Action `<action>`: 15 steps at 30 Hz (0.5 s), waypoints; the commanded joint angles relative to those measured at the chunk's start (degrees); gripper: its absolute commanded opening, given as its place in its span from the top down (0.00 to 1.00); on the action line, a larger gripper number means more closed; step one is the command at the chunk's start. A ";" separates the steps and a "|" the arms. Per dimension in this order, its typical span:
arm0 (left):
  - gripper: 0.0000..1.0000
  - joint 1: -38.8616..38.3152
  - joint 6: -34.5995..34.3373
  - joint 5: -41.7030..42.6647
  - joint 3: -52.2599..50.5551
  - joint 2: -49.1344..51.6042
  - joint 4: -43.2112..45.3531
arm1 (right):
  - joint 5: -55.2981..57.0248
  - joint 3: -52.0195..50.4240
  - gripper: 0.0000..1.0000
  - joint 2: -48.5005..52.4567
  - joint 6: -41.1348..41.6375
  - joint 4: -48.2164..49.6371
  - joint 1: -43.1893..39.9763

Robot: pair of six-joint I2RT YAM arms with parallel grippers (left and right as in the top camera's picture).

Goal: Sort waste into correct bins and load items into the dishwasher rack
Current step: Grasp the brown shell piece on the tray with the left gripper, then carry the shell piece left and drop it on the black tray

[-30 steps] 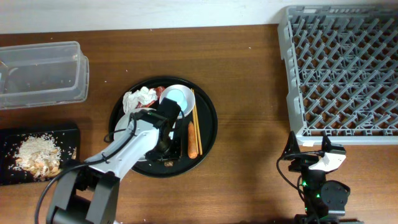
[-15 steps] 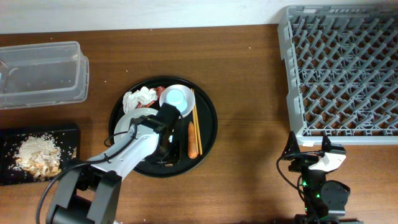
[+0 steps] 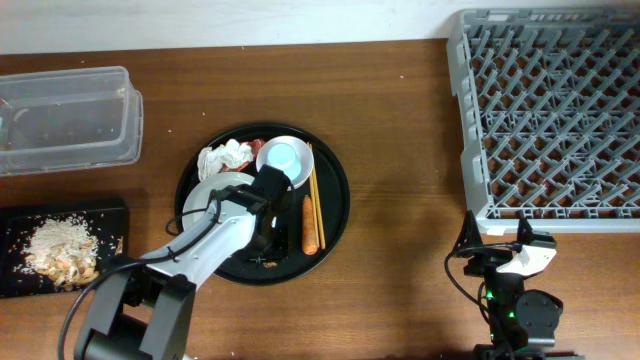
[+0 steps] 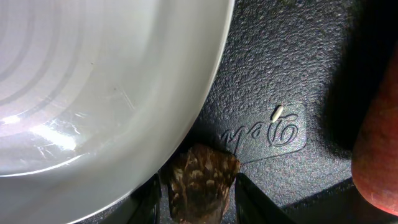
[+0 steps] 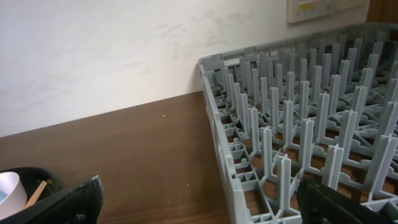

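Work surface: table [image 3: 400,120], dark brown wood-grain top, matte finish, grain running approx. left-right in the overhead view, w/ a few small pale specks scattered across it. Rear boundary: wall [image 5: 124,50], off-white, plain, w/ faint grey scuffs and smudges, meeting the table's far edge directly; a pale rectangular plate [image 5: 317,9] w/ yellowish print is fixed to it at upper right of the right wrist view, text illegible. Lighting: even, diffuse, soft shadows only; source, floor and windows out of frame.
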 commanded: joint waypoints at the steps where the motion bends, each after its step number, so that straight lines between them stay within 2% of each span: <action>1: 0.62 -1.42 -0.59 -0.07 -0.55 0.46 0.13 | 0.48 -1.16 0.02 -0.33 0.31 0.04 0.37; 3: 0.63 -2.10 -1.03 0.00 -0.55 0.46 0.11 | 0.48 -1.16 0.02 -0.33 0.31 0.04 0.37; 6: 0.71 -2.51 -1.18 0.46 -0.55 0.46 0.09 | 0.48 -1.16 0.02 -0.33 0.28 0.07 0.37; 11: 0.77 -2.51 -1.18 0.46 -0.55 0.46 -0.09 | 0.48 -1.16 0.02 -0.33 0.31 0.04 0.37; 15: 0.78 -2.51 -1.18 1.57 0.44 0.35 -1.20 | 0.48 -1.16 0.02 -0.33 0.28 0.04 0.37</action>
